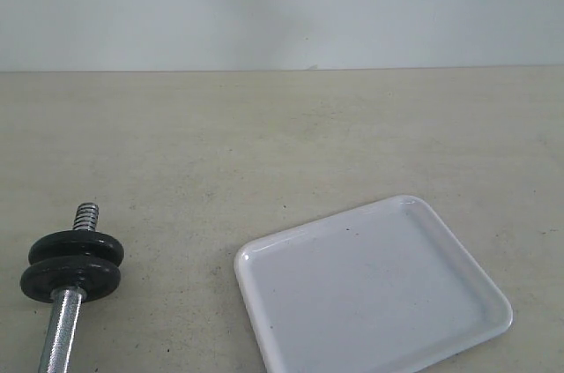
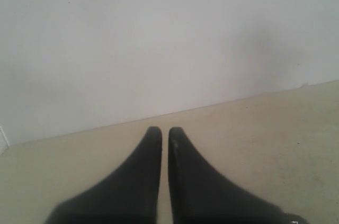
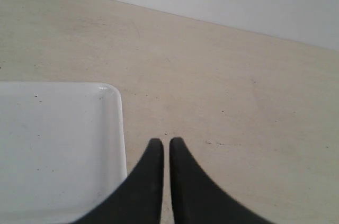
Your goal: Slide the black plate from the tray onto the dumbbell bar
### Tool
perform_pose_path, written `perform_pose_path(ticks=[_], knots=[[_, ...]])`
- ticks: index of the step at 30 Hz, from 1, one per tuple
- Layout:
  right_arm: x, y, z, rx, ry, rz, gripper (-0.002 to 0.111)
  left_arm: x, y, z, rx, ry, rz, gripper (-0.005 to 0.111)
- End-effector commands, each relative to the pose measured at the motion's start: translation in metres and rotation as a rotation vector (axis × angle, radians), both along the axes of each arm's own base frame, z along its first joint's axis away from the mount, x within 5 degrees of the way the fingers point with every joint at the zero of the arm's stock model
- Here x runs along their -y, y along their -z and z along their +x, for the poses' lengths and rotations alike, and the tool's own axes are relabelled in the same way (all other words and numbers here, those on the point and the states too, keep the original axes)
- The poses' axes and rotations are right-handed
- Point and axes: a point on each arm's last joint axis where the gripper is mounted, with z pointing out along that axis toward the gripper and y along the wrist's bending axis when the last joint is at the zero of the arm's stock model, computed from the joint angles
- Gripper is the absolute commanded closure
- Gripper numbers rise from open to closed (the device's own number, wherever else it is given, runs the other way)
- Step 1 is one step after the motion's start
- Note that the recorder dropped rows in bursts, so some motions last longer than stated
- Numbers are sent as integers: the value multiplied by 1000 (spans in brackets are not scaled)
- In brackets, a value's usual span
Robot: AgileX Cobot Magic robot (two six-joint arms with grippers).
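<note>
The dumbbell bar [image 1: 63, 329] lies at the lower left of the exterior view, its threaded end [image 1: 85, 214] pointing away. Two black discs [image 1: 74, 267] sit stacked on it just below the thread; I cannot tell which one is the black plate. The white tray [image 1: 370, 289] at the lower right holds nothing. Neither gripper shows in the exterior view. My left gripper [image 2: 165, 130] is shut on nothing, above bare table and facing the wall. My right gripper [image 3: 166, 141] is shut and empty, just beside the tray's corner [image 3: 108, 94].
The beige table [image 1: 264, 144] runs back to a pale wall [image 1: 282, 3]. The bar's lower part runs out of the frame at the bottom left.
</note>
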Motion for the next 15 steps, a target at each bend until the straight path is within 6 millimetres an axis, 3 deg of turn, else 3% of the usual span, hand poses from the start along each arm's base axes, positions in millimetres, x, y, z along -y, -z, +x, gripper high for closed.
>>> perform_pose_path(ticks=[1, 11, 15], knots=[[0, -1, 0, 15, 4, -2, 106, -3, 0, 0, 9, -35, 0, 102], [0, -1, 0, 15, 4, -2, 106, -5, 0, 0, 12, -50, -1, 102], [0, -1, 0, 15, 4, -2, 106, -5, 0, 0, 5, -57, 226, 102]])
